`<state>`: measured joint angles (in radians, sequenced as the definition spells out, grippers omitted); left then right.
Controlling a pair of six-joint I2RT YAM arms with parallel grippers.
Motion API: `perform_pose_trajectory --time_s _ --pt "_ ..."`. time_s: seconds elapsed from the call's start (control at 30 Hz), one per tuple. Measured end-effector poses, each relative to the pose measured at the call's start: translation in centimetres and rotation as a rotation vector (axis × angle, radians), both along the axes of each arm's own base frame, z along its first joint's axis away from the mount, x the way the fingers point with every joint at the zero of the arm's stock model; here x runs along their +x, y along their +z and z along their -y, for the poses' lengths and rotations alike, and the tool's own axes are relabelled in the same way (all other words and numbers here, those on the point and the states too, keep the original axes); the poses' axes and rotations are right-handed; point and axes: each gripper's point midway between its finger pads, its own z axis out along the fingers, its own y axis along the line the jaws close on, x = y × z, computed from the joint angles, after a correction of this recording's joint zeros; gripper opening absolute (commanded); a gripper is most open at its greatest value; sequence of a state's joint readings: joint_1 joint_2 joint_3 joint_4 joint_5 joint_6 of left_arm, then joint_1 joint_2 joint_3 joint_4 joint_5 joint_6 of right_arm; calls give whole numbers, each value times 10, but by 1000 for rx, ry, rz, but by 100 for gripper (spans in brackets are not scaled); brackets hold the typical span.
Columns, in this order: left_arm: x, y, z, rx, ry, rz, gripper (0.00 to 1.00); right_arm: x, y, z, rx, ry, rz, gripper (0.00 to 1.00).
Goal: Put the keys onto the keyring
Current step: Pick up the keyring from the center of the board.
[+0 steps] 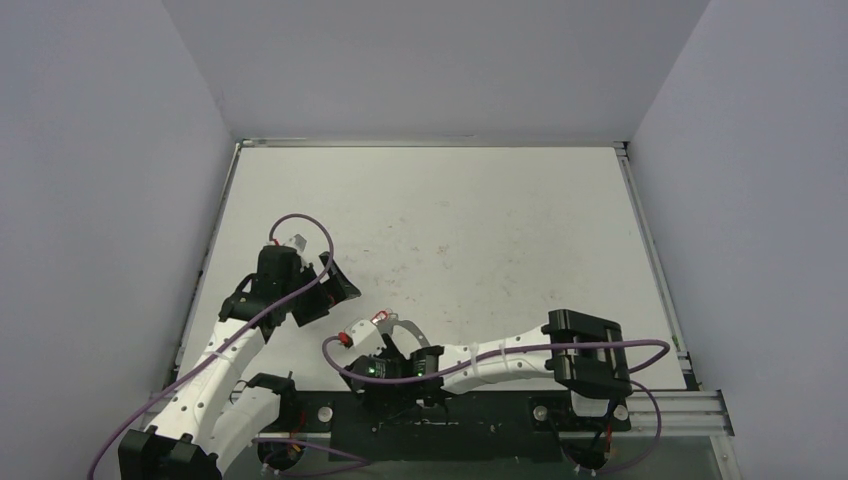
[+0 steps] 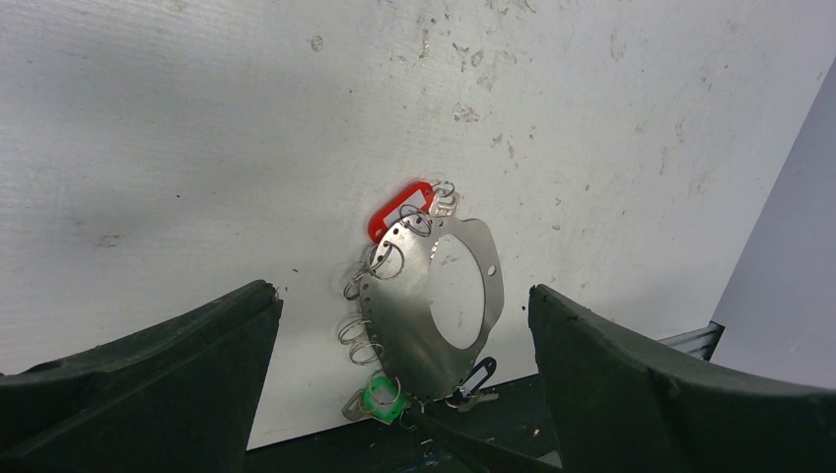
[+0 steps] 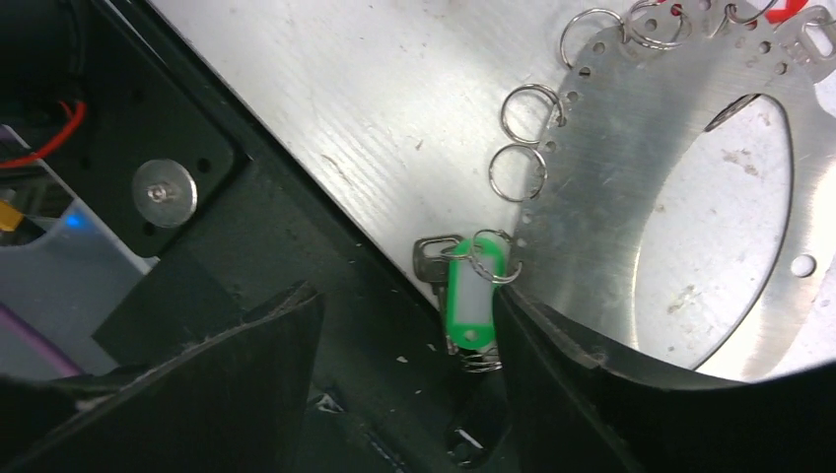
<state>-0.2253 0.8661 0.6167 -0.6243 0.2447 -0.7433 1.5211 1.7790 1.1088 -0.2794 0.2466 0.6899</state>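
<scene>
The keyring (image 2: pixel 414 315) is a flat grey metal loop fringed with small rings, lying at the table's near edge. A key with a red tag (image 2: pixel 399 209) sits at its far side. A key with a green tag (image 3: pixel 473 301) lies at its near edge, a small ring through the tag. My right gripper (image 3: pixel 406 301) is open and low over that edge. The green tag is just inside its right finger (image 3: pixel 592 394), which covers the keyring's rim (image 3: pixel 631 197). My left gripper (image 2: pixel 402 294) hangs open above the table with nothing in it, facing the keyring (image 1: pixel 408 325).
A black-tagged key (image 2: pixel 476 379) lies on the black base plate (image 3: pixel 296 227) beside the keyring. A bolt head (image 3: pixel 165 193) sits on that plate. Grey walls close the table on three sides. An aluminium rail (image 1: pixel 650 405) runs along the near right.
</scene>
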Motion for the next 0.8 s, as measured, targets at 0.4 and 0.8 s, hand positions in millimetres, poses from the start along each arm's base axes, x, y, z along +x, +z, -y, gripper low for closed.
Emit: perform_pose_trajectory --time_s 0.4,0.8 --pt "-2 -4 0 0 3 -12 96 6 -9 2 -76 -89 53 42" --pt "-2 -4 0 0 2 -12 96 16 -14 10 -146 -131 105 24"
